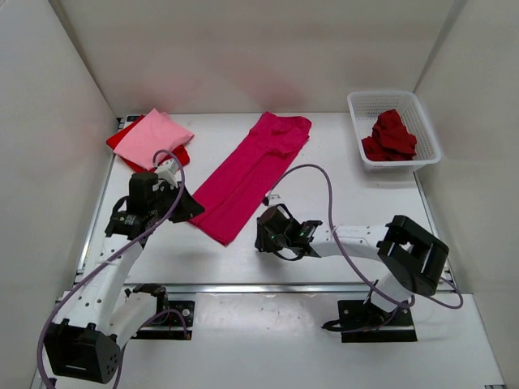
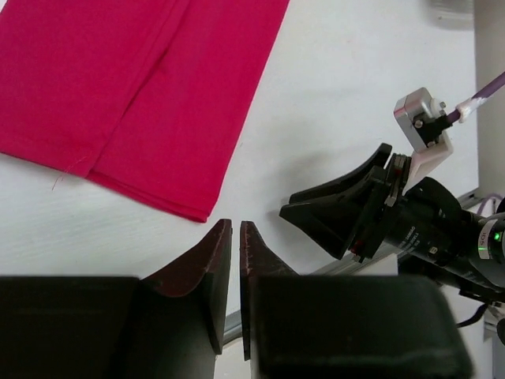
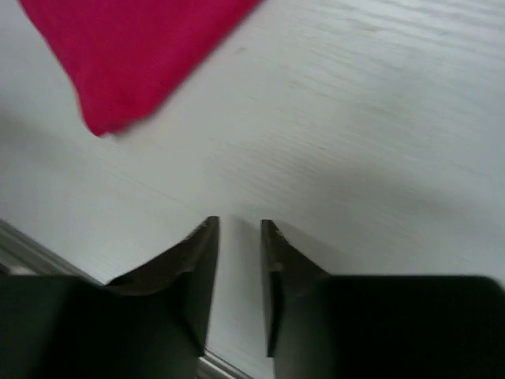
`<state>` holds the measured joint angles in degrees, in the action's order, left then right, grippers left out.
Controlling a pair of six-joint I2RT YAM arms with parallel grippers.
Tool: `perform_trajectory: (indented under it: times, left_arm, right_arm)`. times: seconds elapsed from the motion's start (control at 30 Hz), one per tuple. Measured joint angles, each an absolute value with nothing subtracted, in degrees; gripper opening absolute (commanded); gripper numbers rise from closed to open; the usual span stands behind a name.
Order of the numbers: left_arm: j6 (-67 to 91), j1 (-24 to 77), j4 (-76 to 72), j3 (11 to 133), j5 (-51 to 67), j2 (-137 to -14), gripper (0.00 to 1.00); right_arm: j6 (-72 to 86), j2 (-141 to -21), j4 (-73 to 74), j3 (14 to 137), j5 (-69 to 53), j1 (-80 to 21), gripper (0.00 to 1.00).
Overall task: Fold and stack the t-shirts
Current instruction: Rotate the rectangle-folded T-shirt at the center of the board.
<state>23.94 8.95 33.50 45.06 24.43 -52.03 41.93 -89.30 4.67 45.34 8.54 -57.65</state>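
**Magenta strip lying diagonally, both grippers empty**

The magenta cotton t-shirt (image 1: 251, 174), folded lengthwise into a long narrow strip, is lying flat on the white table (image 1: 340, 194). Its long axis is running from the collar end at the far right to the hem end at the near left.

The left gripper (image 2: 236, 225) is hovering just beside that near hem corner, its fingers almost pressed together and pinching nothing. The right gripper (image 3: 239, 223) is hanging over bare table near the same end, its fingers slightly parted and empty.

A folded light pink t-shirt (image 1: 154, 136) is resting on a bright red t-shirt (image 1: 120, 139) at the far left. A crumpled dark red t-shirt (image 1: 392, 135) is sitting in the white plastic lattice basket (image 1: 357, 105) at the far right.
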Motion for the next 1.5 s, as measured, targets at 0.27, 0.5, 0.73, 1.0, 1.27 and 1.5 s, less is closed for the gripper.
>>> perform_trajectory:
  times: [0.27,0.5,0.73,1.0,1.27,1.5]
  left_arm:
    - [21.4,8.4,33.4,40.1,21.7,-49.8,0.44]
    - [20.8,7.0,34.3,38.5,20.1,-49.0,0.46]
    - [21.0,6.4,34.5,38.5,19.9,-48.8,0.45]
    - [19.8,7.1,34.3,38.3,20.1,-51.9,0.48]
    - [19.6,12.5,34.7,37.8,20.0,-53.5,0.52]
    - [22.5,22.0,36.4,33.6,19.2,-52.5,0.64]
  right_arm:
    - [62.6,-96.1,-18.4,39.0,6.6,-58.2,0.37]
    - [76.1,-104.8,-30.4,41.6,6.2,-60.0,0.37]
    - [84.2,-110.2,-36.8,43.6,4.8,-60.3,0.21]
    - [85.8,-108.8,-40.5,37.8,2.6,-58.8,0.00]
    - [81.4,-77.9,-36.3,8.0,1.3,-59.4,0.00]
    - [78.2,-43.2,-10.2,2.8,1.9,-61.2,0.00]
